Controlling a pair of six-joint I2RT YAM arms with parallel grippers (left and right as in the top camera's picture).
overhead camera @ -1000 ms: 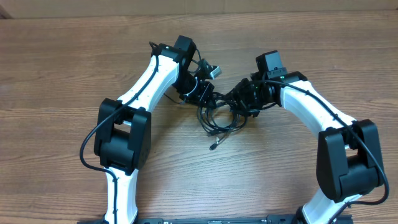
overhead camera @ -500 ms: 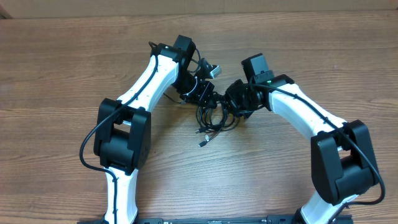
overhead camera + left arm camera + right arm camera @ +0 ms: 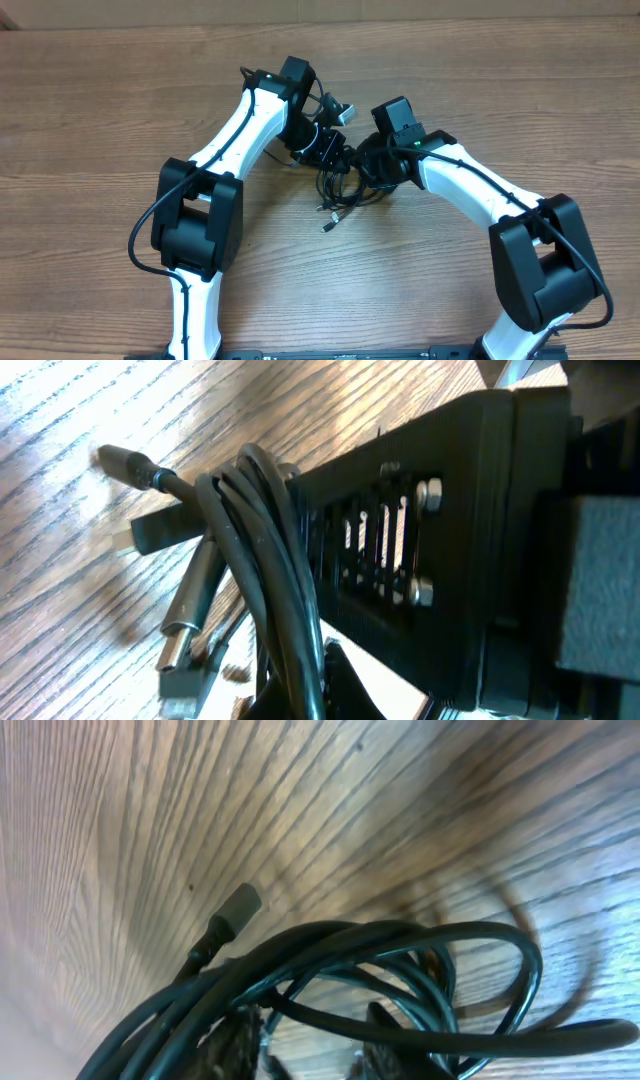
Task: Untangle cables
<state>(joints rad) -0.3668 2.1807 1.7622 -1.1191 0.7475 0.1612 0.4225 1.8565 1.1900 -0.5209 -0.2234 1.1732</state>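
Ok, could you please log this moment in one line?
task: untangle cables | left gripper: shut on cables | right gripper: at cables, grip unclear | plug: hanging above table

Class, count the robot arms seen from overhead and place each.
2. The left arm comes up from the bottom left, the right arm from the bottom right; both bend in to the cables at the middle. None looks hidden.

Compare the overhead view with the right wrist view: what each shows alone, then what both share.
Overhead only: the white-and-black left arm and right arm, both reaching toward one spot at mid-table. Right wrist only: single strands crossing inside the loops, told apart close up. Both: the bundle of thin black cables above the brown wooden table.
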